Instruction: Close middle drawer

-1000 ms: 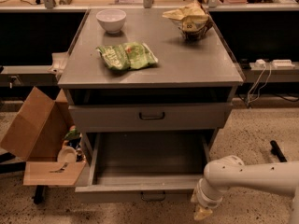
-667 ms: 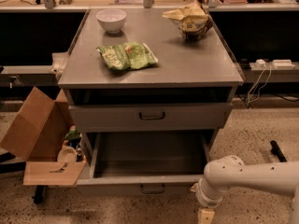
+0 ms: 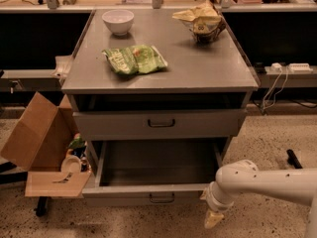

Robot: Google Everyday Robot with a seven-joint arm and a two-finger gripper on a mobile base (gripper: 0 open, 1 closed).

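The middle drawer [image 3: 124,195] is pulled far out of the grey cabinet, and its bare inside shows. Its short front panel has a small dark loop handle [image 3: 162,198] at the centre. Above it the taller-fronted top drawer [image 3: 161,124] is nearly flush with the cabinet. My gripper [image 3: 214,218] hangs from the white arm [image 3: 267,182] that comes in from the right. It is low to the floor, just right of and slightly in front of the open drawer's front right corner. The third drawer is out of view.
A white bowl [image 3: 118,21], a green snack bag [image 3: 134,59] and a crumpled chip bag [image 3: 203,19] lie on the cabinet top [image 3: 198,68]. An open cardboard box [image 3: 37,138] with clutter stands left of the cabinet. Cables and a power strip [image 3: 287,68] are at the right.
My gripper dipped a little lower beside the drawer's front right corner and has come back up. The middle drawer is pulled out a little less far than before.
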